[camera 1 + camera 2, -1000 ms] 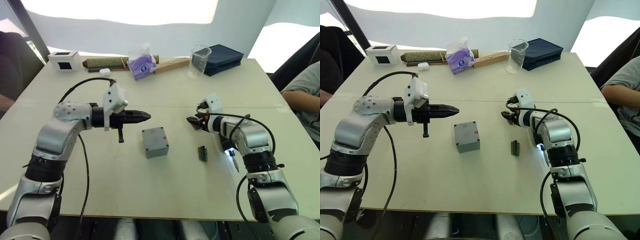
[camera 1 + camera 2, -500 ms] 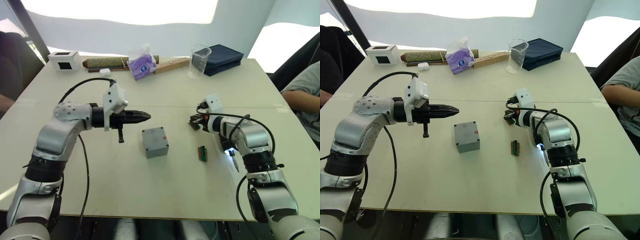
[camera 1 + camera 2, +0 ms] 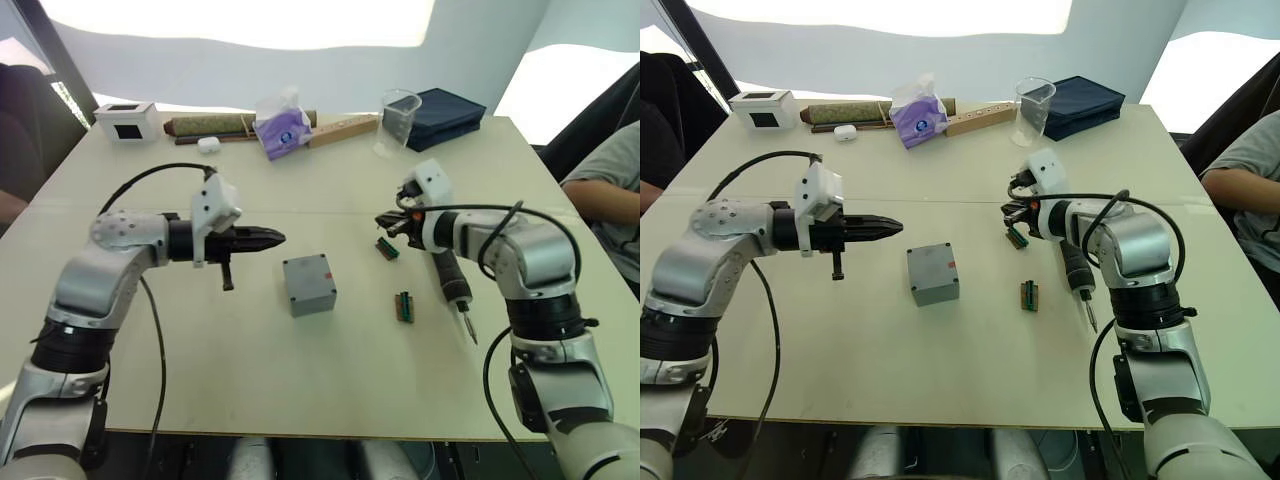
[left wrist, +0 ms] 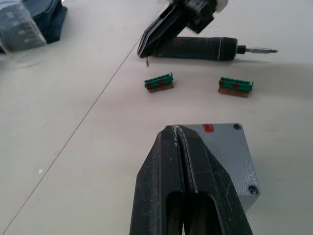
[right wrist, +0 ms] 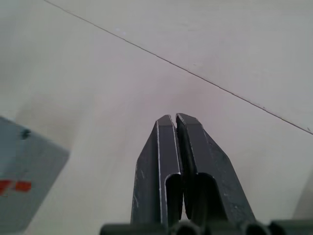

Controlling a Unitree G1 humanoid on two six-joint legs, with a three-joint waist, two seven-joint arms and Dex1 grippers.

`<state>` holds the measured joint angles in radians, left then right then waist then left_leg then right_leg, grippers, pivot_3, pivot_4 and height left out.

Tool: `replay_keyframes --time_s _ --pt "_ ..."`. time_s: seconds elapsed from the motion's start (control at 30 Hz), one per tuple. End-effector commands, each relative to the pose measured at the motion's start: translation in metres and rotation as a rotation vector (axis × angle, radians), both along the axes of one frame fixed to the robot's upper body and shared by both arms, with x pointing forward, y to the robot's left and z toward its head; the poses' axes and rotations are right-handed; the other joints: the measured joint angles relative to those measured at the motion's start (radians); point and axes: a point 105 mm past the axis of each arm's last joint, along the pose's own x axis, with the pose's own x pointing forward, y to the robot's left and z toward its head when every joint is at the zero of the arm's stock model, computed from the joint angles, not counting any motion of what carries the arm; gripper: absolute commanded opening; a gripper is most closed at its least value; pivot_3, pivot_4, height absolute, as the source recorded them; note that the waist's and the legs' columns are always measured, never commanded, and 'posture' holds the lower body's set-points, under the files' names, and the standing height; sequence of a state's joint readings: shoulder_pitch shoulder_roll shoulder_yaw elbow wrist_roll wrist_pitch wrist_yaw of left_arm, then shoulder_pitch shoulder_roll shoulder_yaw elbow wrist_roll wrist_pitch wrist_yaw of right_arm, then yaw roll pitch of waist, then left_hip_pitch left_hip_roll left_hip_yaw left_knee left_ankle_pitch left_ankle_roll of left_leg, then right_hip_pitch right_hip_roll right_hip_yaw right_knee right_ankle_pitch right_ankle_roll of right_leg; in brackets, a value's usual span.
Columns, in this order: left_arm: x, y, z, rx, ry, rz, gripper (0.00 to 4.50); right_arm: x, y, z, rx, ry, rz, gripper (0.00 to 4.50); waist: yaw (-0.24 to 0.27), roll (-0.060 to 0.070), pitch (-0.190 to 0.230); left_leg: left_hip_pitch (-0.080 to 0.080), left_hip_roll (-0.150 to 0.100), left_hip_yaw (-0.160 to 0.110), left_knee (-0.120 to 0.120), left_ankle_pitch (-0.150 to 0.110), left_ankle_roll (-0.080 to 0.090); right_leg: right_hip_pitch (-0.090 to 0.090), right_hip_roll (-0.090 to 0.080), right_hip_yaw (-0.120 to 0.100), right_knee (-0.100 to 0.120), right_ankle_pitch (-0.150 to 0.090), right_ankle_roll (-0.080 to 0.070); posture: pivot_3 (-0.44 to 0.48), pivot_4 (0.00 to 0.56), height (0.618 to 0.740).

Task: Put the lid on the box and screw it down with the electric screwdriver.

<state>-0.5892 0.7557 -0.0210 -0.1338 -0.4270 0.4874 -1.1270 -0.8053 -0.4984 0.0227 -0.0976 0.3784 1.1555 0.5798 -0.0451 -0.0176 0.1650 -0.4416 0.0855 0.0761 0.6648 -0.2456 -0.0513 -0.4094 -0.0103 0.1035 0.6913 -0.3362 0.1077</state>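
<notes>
Two claws pinched shut, the right one on a small screw

Left claw (image 3: 277,238) hovers beside the box (image 3: 310,284), lid seemingly on. Right claw (image 3: 384,222) hangs above the table; screwdriver (image 3: 449,281) lies beneath that arm. Risk: grabbing it off-centre, bit skids.

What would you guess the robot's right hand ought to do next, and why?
Probably keep the right gripper shut and carry its screw over to the box. The electric screwdriver lies free on the table just beside the gripper, which is shut on a small screw, and the box stands nearby with neither gripper touching it.
</notes>
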Motion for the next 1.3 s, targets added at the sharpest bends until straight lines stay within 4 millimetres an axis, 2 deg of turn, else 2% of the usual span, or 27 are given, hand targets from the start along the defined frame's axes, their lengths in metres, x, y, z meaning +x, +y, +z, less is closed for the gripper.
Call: replay_keyframes --time_s 0.03,0.17,0.33,0.57,0.9,1.3 --pt "-0.008 0.006 0.015 -0.001 -0.055 -0.006 0.0 -0.019 0.029 0.025 0.02 -0.049 0.124 0.04 0.001 0.0 0.0 0.0 0.0 0.0 0.0 0.0 0.0 0.0 0.0 0.0 0.0 0.0 0.0 0.0 0.15 0.74" --pt "-0.011 0.015 0.012 0.011 -0.043 0.017 0.0 -0.033 0.053 0.028 0.032 -0.036 0.202 0.04 0.001 0.0 0.0 0.0 0.0 0.0 0.0 0.0 0.0 0.0 0.0 0.0 0.0 0.0 0.0 0.0 0.15 0.74" --pt "-0.012 0.018 0.011 0.015 -0.04 0.033 0.0 -0.041 0.065 0.012 -0.008 -0.017 0.25 0.04 0.003 0.0 0.0 -0.001 0.0 0.0 0.0 0.0 0.0 0.0 -0.001 0.0 0.0 0.0 0.0 0.0 0.15 0.74" --pt "-0.014 0.016 0.009 0.011 -0.039 0.038 0.0 -0.037 0.069 -0.004 -0.032 0.001 0.252 0.04 0.0 0.0 0.0 -0.001 0.0 0.0 0.0 0.0 0.0 0.0 -0.001 0.0 0.0 0.0 0.0 0.0 0.15 0.74" --pt "-0.016 0.017 0.006 0.025 -0.034 0.036 0.0 -0.03 0.072 -0.001 -0.012 -0.016 0.242 0.04 0.0 0.0 0.0 -0.001 0.0 0.0 0.0 0.0 0.0 0.0 0.0 0.0 0.0 0.0 0.0 0.0 0.15 0.74" --pt "-0.016 0.017 0.007 0.029 -0.037 0.04 0.0 -0.024 0.076 -0.007 -0.002 -0.008 0.233 0.04 0.001 0.0 0.0 -0.001 0.0 0.0 0.0 0.0 0.0 0.0 0.0 0.0 0.0 0.0 0.0 0.0 0.15 0.74"
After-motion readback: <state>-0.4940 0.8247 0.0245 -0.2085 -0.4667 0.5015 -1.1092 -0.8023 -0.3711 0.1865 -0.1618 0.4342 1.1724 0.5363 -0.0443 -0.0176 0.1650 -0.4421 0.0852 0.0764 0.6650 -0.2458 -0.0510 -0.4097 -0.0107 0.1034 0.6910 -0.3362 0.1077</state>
